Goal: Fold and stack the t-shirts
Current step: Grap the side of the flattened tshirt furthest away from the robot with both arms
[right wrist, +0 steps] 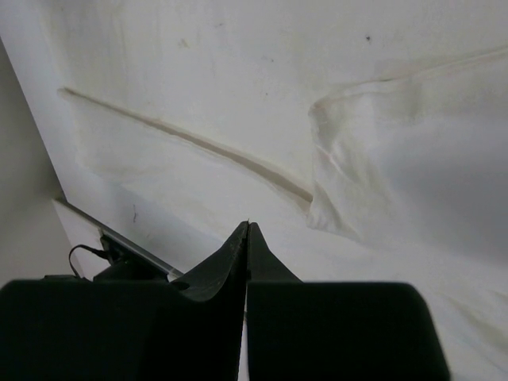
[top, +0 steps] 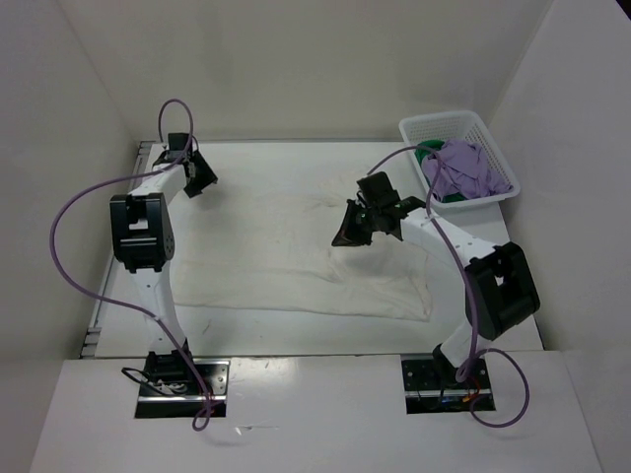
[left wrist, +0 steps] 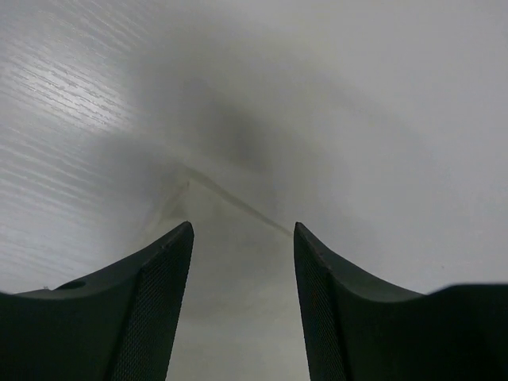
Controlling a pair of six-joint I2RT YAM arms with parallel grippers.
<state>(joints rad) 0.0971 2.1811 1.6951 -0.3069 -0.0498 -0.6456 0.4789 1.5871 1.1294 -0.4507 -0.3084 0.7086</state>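
The white t-shirt (top: 296, 266) lies spread flat across the middle of the table. It also fills the right wrist view (right wrist: 397, 159), with a sleeve fold showing. The lavender shirt (top: 471, 169) lies bunched in the basket, on top of the green shirt (top: 431, 155), which only peeks out. My left gripper (top: 200, 180) is open and empty at the white shirt's far left corner. In the left wrist view (left wrist: 242, 226) a thin cloth edge runs just beyond the fingertips. My right gripper (top: 342, 235) is shut and empty, above the shirt's far right part (right wrist: 248, 224).
The white lattice basket (top: 473, 123) stands at the table's back right corner. White walls close in the back, left and right. The table's near edge (top: 296, 340) runs just beyond the arm bases.
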